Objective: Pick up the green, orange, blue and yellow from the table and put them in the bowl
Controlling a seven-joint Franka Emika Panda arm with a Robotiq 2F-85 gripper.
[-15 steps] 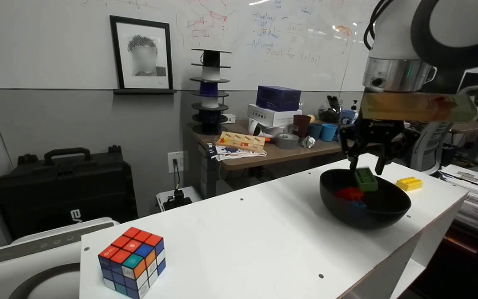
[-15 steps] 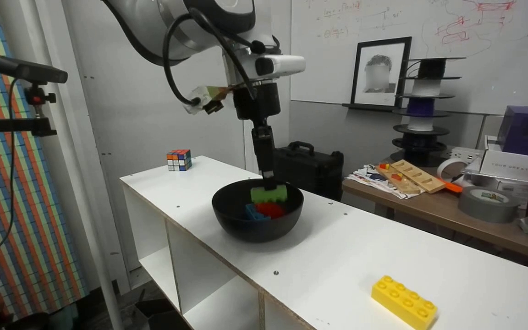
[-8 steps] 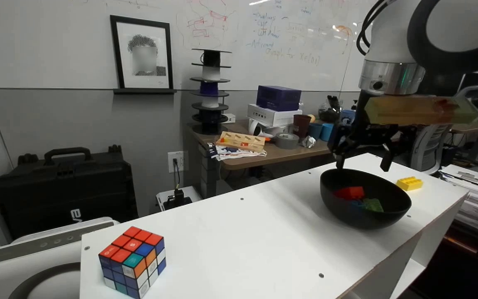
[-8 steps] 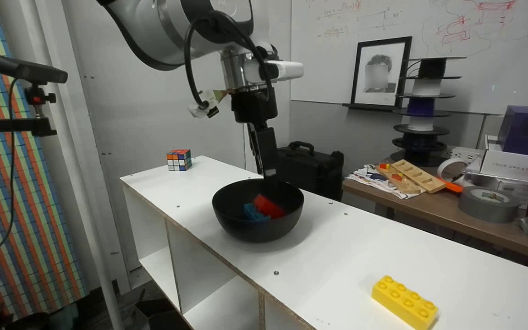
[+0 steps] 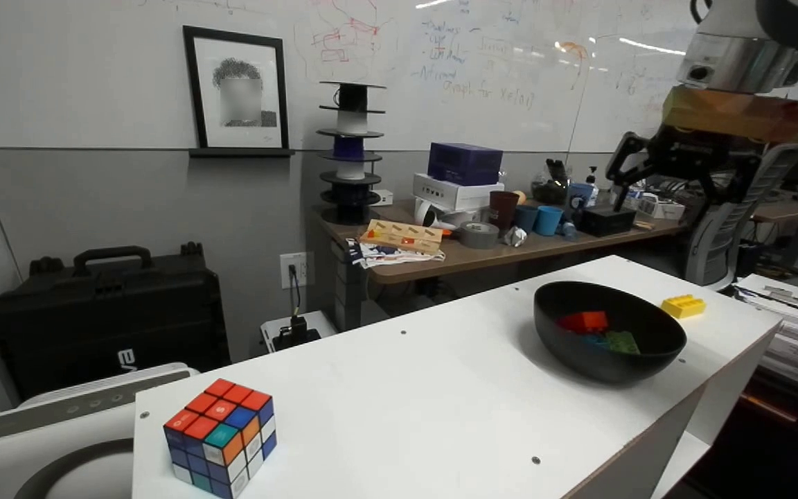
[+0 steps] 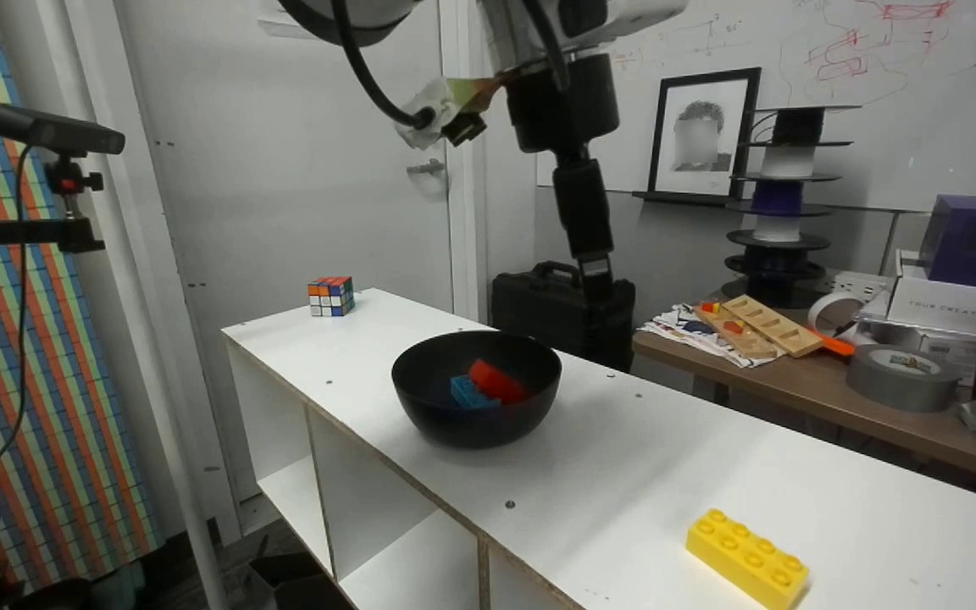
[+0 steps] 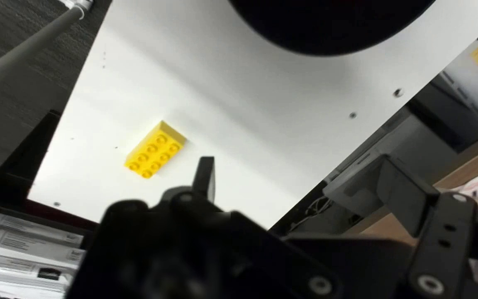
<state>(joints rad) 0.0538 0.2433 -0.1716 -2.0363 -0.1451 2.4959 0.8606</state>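
Observation:
In an exterior view, the black bowl [image 5: 600, 367] holds the red-orange block [image 5: 584, 321], the blue block [image 5: 594, 339] and the green block [image 5: 622, 342]. The bowl's wall hides the green one in an exterior view where the orange [image 6: 496, 383] and the blue [image 6: 473, 393] still show. The yellow brick [image 7: 155, 150] lies studs up on the white table [image 7: 239, 137], apart from the bowl. My gripper [image 7: 305, 182] hangs high above the table, beyond the bowl's rim, its jaws wide apart and nothing between them. In the wrist view one finger [image 7: 204, 178] appears near the yellow.
A puzzle cube [image 5: 220, 436] stands at the table's far end from the yellow brick. Alongside runs a wooden workbench [image 6: 793, 373] with boxes, tape, cups and spools. The white table's long edges drop off, with open shelf compartments [image 6: 395, 542] below.
The green block went from between the fingers into the bowl as the gripper opened. Since then the arm has risen and moved away from the bowl, towards the yellow brick's end.

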